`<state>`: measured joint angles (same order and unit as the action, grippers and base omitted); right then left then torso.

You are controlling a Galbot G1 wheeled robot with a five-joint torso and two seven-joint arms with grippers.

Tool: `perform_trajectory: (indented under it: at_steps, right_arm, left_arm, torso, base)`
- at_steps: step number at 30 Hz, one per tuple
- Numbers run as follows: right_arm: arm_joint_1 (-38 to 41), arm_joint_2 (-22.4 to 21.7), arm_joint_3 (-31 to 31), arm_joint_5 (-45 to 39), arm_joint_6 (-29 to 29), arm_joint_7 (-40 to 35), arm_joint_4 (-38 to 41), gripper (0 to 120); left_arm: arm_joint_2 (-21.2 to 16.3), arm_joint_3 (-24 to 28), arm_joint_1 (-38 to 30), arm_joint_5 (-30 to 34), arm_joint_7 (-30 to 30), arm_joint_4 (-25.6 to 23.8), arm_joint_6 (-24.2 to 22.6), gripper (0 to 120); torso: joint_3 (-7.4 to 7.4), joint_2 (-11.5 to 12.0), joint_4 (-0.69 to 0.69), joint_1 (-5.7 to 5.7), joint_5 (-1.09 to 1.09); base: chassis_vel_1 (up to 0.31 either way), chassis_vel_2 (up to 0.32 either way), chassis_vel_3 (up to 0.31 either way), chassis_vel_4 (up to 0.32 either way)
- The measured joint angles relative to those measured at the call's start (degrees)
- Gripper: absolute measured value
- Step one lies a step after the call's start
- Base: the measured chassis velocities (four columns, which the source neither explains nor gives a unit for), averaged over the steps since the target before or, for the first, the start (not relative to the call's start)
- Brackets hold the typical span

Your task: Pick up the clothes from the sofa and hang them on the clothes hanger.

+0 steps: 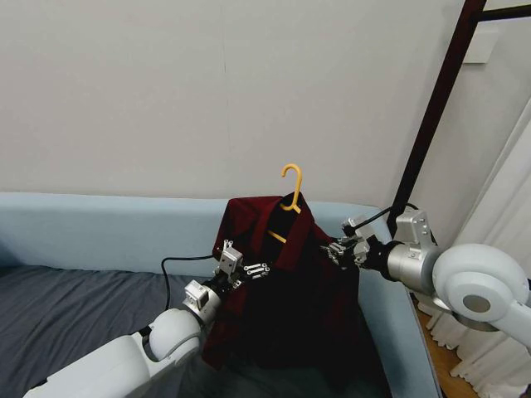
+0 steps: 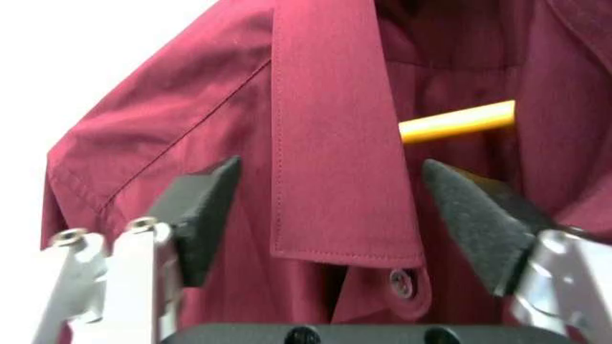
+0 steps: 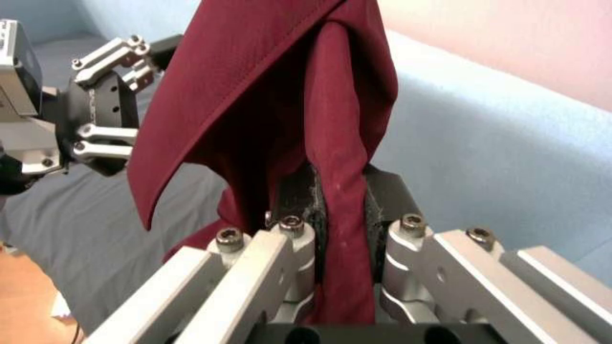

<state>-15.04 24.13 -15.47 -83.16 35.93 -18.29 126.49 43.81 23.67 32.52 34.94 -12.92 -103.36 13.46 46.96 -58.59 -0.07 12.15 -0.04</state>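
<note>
Shirt (image 1: 290, 282) location? asks A.

B: Centre of head view, draped on the yellow hanger (image 1: 291, 184), above the sofa (image 1: 99, 232). Right gripper (image 1: 336, 250) jaws pinch a fold at its right edge, likely bearing the weight. Left gripper (image 1: 251, 269) jaws stand spread, front placket between them, probably lining up a second hold.

A: Unclear items?

B: Hanger arms partly hidden under cloth. Hook rests on nothing visible. Dark post (image 1: 431, 124), upper right, cut off at top. Hem contact with sofa: cannot tell.

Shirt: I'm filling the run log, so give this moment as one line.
shirt: on yellow hanger | right end effector: shut on shirt | left end effector: open, straddling shirt front
</note>
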Motion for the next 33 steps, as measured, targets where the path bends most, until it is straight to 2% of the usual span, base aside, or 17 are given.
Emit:
perform_trajectory:
  at_steps: [2, 6, 7, 12, 14, 17, 20, 30, 33]
  right_arm:
    - [0.0, 0.0, 0.0, 0.0, 0.0, 0.0, 0.0, 7]
    - [-0.1, 0.1, 0.0, 0.0, 0.0, 0.0, -0.2, 7]
    - [-0.1, 0.1, 0.0, 0.0, 0.0, 0.0, -0.2, 7]
    - [0.2, 0.5, -0.4, 0.3, 0.0, 0.2, -1.2, 7]
    - [0.2, 0.5, -0.4, 0.4, 0.0, 0.3, -1.3, 7]
    - [0.2, 0.8, -0.5, 0.6, 0.0, 0.4, -1.4, 7]
    - [0.2, 0.9, -0.7, 0.8, 0.0, 0.4, -1.5, 7]
    - [0.2, 1.3, -0.8, 1.1, 0.0, 0.4, -1.6, 7]
    - [0.3, 1.5, -0.8, 1.1, 0.0, 0.4, -1.6, 7]
  left_arm:
    - [0.0, 0.1, 0.0, -0.1, 0.3, 0.1, 0.1, 67]
    - [-0.1, 0.0, 0.2, -0.1, 0.5, 0.1, 0.3, 48]
    - [-0.1, 0.0, 0.2, -0.1, 0.5, 0.1, 0.3, 48]
    - [-1.4, -1.0, 1.0, -0.3, 0.5, -0.9, 0.7, 26]
    - [-1.6, -1.2, 1.1, -0.3, 0.5, -1.0, 0.8, 23]
    - [-2.3, -2.0, 1.6, -0.4, 0.6, -1.4, 1.1, 9]
    - [-2.6, -2.5, 2.0, -0.4, 0.7, -1.5, 1.3, 2]
    - [-4.8, -6.6, 2.6, 0.6, 0.7, -2.8, 1.7, 0]
    - [-7.0, -8.4, 0.0, 2.5, 0.6, -3.5, 1.0, 0]
  torso:
    - [0.00, 0.0, 0.00, 0.00, 0.00]
    - [0.00, 0.0, 0.01, 0.00, -0.01]
    - [0.00, 0.0, 0.01, 0.00, -0.01]
    - [0.00, 0.0, 0.01, 0.00, -0.01]
    - [0.00, 0.0, 0.01, 0.00, -0.01]
    - [0.00, 0.0, 0.01, 0.00, -0.01]
    - [0.00, 0.0, 0.00, 0.00, -0.01]
    - [0.00, 0.0, 0.01, 0.00, -0.02]
    - [0.00, 0.0, 0.01, 0.00, -0.02]
  base:
    - [0.000, 0.000, 0.000, 0.000]
    - [0.000, 0.000, 0.000, 0.000]
    - [0.000, 0.000, 0.000, 0.000]
    - [0.000, 0.000, 0.000, 0.000]
    - [0.000, 0.000, 0.000, 0.000]
    - [0.000, 0.000, 0.000, 0.000]
    - [0.000, 0.000, 0.000, 0.000]
    - [0.000, 0.000, 0.000, 0.000]
    - [0.000, 0.000, 0.000, 0.000]
